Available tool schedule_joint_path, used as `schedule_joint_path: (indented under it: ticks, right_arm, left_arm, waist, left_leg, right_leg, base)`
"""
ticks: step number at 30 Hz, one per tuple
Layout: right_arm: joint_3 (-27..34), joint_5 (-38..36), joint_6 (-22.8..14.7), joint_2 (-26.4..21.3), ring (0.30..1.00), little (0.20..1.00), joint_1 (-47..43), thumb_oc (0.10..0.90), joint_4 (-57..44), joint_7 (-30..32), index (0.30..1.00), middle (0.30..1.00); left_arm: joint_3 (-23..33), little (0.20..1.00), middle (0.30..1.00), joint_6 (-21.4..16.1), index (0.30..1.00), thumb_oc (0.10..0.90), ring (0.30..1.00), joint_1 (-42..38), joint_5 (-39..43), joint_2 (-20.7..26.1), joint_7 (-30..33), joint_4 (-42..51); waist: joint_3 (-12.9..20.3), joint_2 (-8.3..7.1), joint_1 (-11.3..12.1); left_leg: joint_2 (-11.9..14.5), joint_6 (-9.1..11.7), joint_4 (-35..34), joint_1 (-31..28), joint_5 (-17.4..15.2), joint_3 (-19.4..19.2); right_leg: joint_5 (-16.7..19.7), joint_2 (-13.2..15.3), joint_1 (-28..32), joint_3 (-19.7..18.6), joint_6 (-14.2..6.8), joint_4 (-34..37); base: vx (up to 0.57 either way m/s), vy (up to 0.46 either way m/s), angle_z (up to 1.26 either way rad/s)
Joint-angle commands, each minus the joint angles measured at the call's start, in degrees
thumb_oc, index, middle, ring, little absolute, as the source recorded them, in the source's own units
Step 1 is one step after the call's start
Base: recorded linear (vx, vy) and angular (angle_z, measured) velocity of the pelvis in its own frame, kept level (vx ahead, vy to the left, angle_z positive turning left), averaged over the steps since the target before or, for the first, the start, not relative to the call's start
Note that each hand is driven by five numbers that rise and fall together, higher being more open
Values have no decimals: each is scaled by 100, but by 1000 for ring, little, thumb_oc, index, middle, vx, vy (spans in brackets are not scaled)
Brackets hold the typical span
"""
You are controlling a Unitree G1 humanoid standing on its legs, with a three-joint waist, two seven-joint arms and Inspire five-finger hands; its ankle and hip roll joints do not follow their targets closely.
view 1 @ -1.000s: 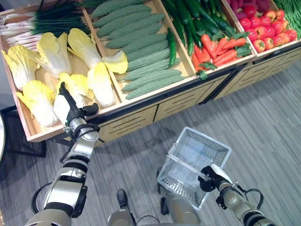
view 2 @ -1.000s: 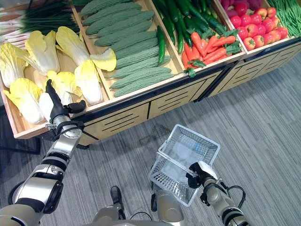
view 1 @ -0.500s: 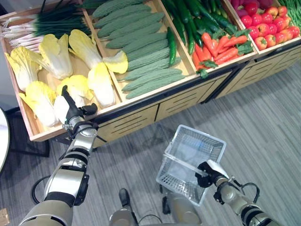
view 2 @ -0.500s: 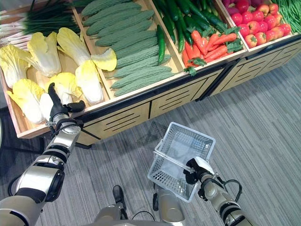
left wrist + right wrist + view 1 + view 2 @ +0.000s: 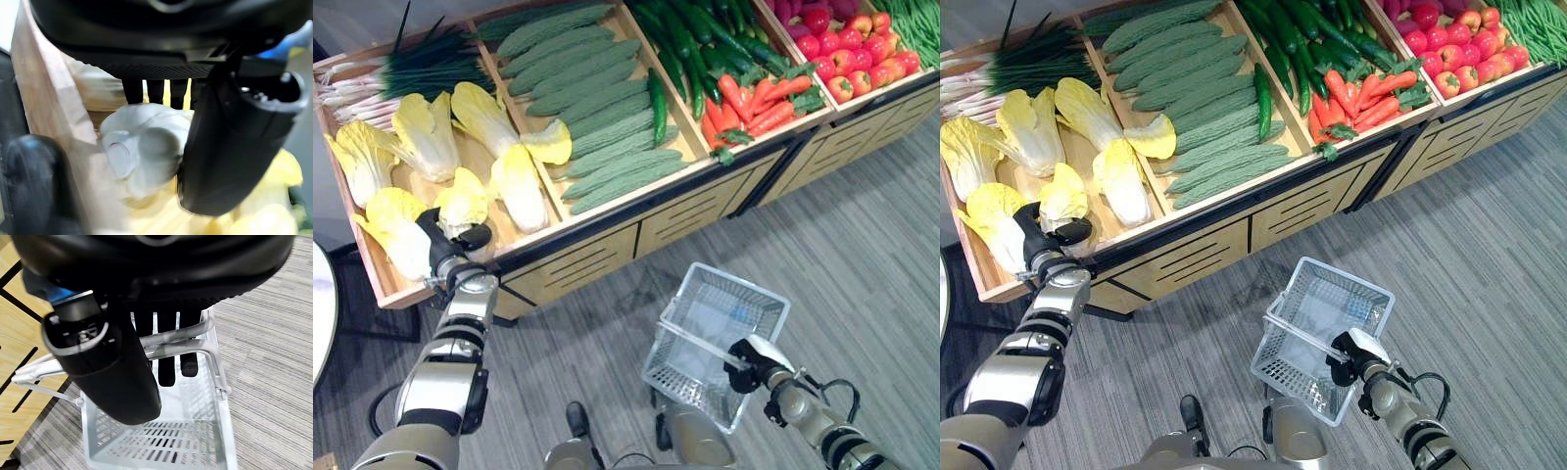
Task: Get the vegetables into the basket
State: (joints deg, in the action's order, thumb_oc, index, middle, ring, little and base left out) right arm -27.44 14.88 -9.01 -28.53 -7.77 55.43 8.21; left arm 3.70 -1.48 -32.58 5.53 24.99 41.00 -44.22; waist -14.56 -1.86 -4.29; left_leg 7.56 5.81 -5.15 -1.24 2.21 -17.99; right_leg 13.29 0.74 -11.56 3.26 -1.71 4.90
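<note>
Flanking the left hand (image 5: 447, 253): cabbages (image 5: 399, 227), bitter gourds (image 5: 607, 132) beyond.

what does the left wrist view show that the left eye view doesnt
Left wrist view: from close up, the left robot hand has its thumb and fingers set around the pale white base of a cabbage, right beside the crate's wooden wall.

Left eye view: the display as a whole, with bitter gourds, carrots and spring onions, plus the right robot hand curled on the handle of the white basket over the floor.

Both: the left robot hand at the yellow-leafed cabbage in the nearest crate.
</note>
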Motion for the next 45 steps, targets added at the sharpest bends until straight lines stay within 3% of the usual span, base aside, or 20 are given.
schedule_joint_path:
  ticks: [1,4,9,11,12,13,14,16,17,18,19,22,23,24,27,37,42,45]
  right_arm:
    - [65,-53,-247,28,300,300,17,400,-148,92,300,300]
    - [102,-87,-285,66,300,300,71,400,-130,96,300,300]
    - [125,-91,-322,112,300,300,97,400,-67,112,300,300]
    - [149,-105,-345,109,300,300,145,400,-86,116,300,300]
    - [200,-152,-375,76,300,300,190,400,-165,110,300,300]
    - [203,-152,-374,77,300,300,200,400,-170,108,300,300]
    - [283,-207,-386,37,300,300,286,400,-292,97,300,300]
    - [379,-224,-368,18,300,300,378,400,-358,85,300,300]
    - [482,-237,-366,-8,300,300,445,400,-448,45,300,300]
    - [481,-237,-362,-11,300,300,454,400,-458,42,300,300]
    - [608,-246,-341,-34,300,300,541,400,-507,-8,300,300]
    - [725,-253,-350,-59,300,300,612,400,-453,-63,300,300]
    - [846,-259,-372,-98,300,300,715,400,-546,-152,300,300]
    - [844,-259,-370,-99,300,300,726,400,-552,-154,300,300]
    - [1004,-232,-435,-140,300,300,836,400,-491,-266,300,300]
    - [1232,-247,-495,-66,300,300,1039,400,-262,-337,300,300]
    - [1354,-274,-478,-101,300,300,1076,400,-217,-299,300,300]
    - [1475,-303,-439,-125,300,300,1126,400,-273,-238,300,300]
  left_arm:
    - [-98,300,300,-451,300,400,300,-66,-511,155,724,499]
    - [49,300,300,-450,300,400,300,-271,-978,176,1027,1559]
    - [120,300,300,-555,300,400,300,-461,-1319,66,1231,2473]
    - [53,300,300,-726,300,400,300,-489,-1421,1,1154,2953]
    - [-111,300,300,-1057,300,400,300,-399,-1331,-48,822,3379]
    - [-110,300,300,-1061,300,400,300,-387,-1326,-48,811,3387]
    - [-321,300,300,-1686,300,400,300,-74,-701,-111,221,3997]
    - [-407,300,300,-2141,300,400,300,258,102,-148,-379,4263]
    - [-483,300,300,-2372,300,400,300,595,831,-210,-972,4353]
    - [-472,300,300,-2376,300,400,300,605,861,-203,-1004,4353]
    - [-576,300,300,-2521,300,400,300,1087,1859,-320,-1734,4656]
    - [-719,300,300,-2452,300,400,300,1616,2629,-291,-2624,4961]
    - [-794,300,300,-2292,300,400,300,2126,3370,-226,-3412,5011]
    - [-787,300,300,-2292,300,400,300,2139,3393,-221,-3438,5010]
    - [-1161,300,300,-1967,300,400,300,2892,3873,0,-4409,4963]
    - [-1474,300,300,-1651,300,400,300,3703,3921,434,-5151,5069]
    - [-1568,300,300,-1640,300,400,300,3616,3930,545,-5236,5247]
    - [-1848,300,300,-1677,300,400,300,3291,3984,615,-5262,5263]
  waist:
    - [29,-263,47]
    - [166,-327,31]
    - [304,-349,22]
    - [366,-356,13]
    - [413,-360,-1]
    - [419,-362,1]
    - [446,-330,-7]
    - [520,-305,-4]
    - [520,-276,-3]
    - [532,-282,-2]
    - [581,-241,15]
    - [634,-197,33]
    - [671,-168,41]
    - [678,-168,41]
    - [753,-103,45]
    - [860,-34,31]
    - [757,-90,44]
    - [603,-145,-77]
  left_leg:
    - [223,227,15,-16,72,244]
    - [202,206,15,-50,20,241]
    - [167,177,15,-109,-34,243]
    - [145,165,15,-142,-56,251]
    - [136,155,15,-169,-67,268]
    - [134,154,15,-168,-67,269]
    - [112,139,15,-227,-108,289]
    - [81,127,15,-234,-80,304]
    - [69,119,15,-283,-107,315]
    - [66,120,15,-265,-83,312]
    - [42,105,15,-285,-74,327]
    - [23,93,15,-322,-75,336]
    - [13,92,15,-354,-70,337]
    - [13,93,15,-356,-71,336]
    - [-11,77,15,-418,-79,327]
    - [-113,-7,15,-656,-140,176]
    - [-225,-99,385,-594,-289,95]
    - [-428,-260,541,-520,-476,-18]
  right_leg:
    - [-695,486,289,-178,-625,-359]
    - [-686,495,336,-206,-642,-334]
    - [-695,517,393,-221,-661,-325]
    - [-691,539,429,-226,-677,-317]
    - [-685,557,465,-228,-696,-313]
    - [-684,559,465,-228,-697,-310]
    - [-702,582,542,-212,-717,-304]
    - [-660,610,563,-215,-717,-286]
    - [-675,620,631,-200,-727,-280]
    - [-652,622,614,-205,-721,-273]
    - [-638,650,649,-196,-714,-258]
    - [-622,676,713,-180,-715,-225]
    - [-616,695,747,-170,-720,-217]
    - [-616,695,750,-171,-720,-215]
    - [-617,720,822,-186,-722,-199]
    - [-666,765,911,-281,-762,-269]
    - [-749,842,801,-405,-809,-606]
    - [-473,969,402,-634,-1058,-1144]
  base:
    - [0,0,0]
    - [-8,7,6]
    - [-3,1,-1]
    - [0,0,0]
    - [0,0,0]
    - [16,15,3]
    - [14,12,3]
    - [0,0,0]
    - [0,0,0]
    - [0,0,0]
    - [0,0,0]
    - [0,0,0]
    - [0,0,0]
    - [0,0,0]
    - [10,3,0]
    - [10,12,-2]
    - [-29,57,-18]
    - [-95,143,-15]
